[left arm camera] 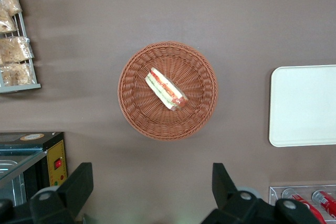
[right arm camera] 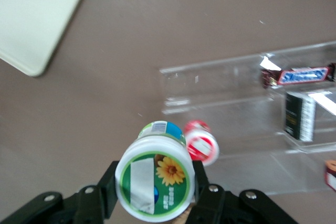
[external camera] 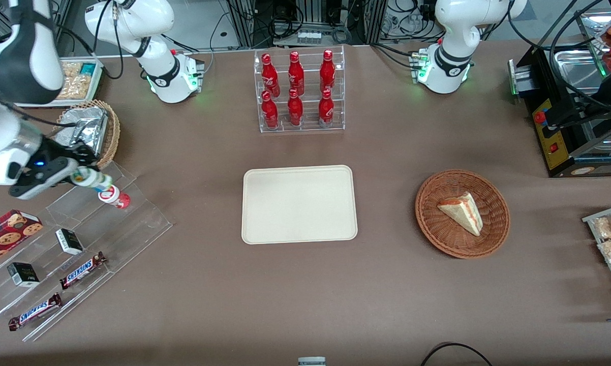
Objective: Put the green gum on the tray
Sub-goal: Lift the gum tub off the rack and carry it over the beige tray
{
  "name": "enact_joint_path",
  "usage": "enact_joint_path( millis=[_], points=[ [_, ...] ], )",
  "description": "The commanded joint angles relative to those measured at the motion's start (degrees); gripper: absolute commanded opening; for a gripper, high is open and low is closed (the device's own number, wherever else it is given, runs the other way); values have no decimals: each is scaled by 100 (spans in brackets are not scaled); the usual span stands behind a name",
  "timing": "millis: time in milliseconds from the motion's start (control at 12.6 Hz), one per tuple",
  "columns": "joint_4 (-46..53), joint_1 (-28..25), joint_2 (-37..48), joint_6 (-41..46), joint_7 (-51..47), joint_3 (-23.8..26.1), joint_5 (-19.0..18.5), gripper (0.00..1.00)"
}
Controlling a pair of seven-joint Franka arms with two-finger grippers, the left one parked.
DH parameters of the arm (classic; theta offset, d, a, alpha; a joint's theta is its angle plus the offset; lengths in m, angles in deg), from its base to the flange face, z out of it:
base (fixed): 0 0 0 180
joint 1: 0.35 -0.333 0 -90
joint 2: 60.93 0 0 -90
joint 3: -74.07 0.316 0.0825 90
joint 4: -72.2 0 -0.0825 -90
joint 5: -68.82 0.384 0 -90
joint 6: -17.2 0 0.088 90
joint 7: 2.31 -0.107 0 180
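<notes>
Carry step in hand — gripper (right arm camera: pixel 153 190) clamped on green gum (external camera: pixel 89 178), raised above the acrylic stand (external camera: pixel 89 223); next, transfer sideways to the tray (external camera: pixel 299 204) and lower.

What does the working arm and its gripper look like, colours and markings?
The right arm is a glossy white rounded shell with black bands at the joints. Its gripper has a black body showing a small blue light in the front view; the wrist view shows matte black jaws with silver screw heads. Black cables run near the white base, which carries a black ring with a logo and a green light.
</notes>
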Motion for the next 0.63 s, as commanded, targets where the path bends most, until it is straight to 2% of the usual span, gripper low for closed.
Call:
enact_joint_path(
  millis=[0,556],
  points=[
    [370,-740,-180,218,-1017,-53,82,0],
    [1414,-2542,-1462,-106,-4049,-62,407,0]
  ],
)
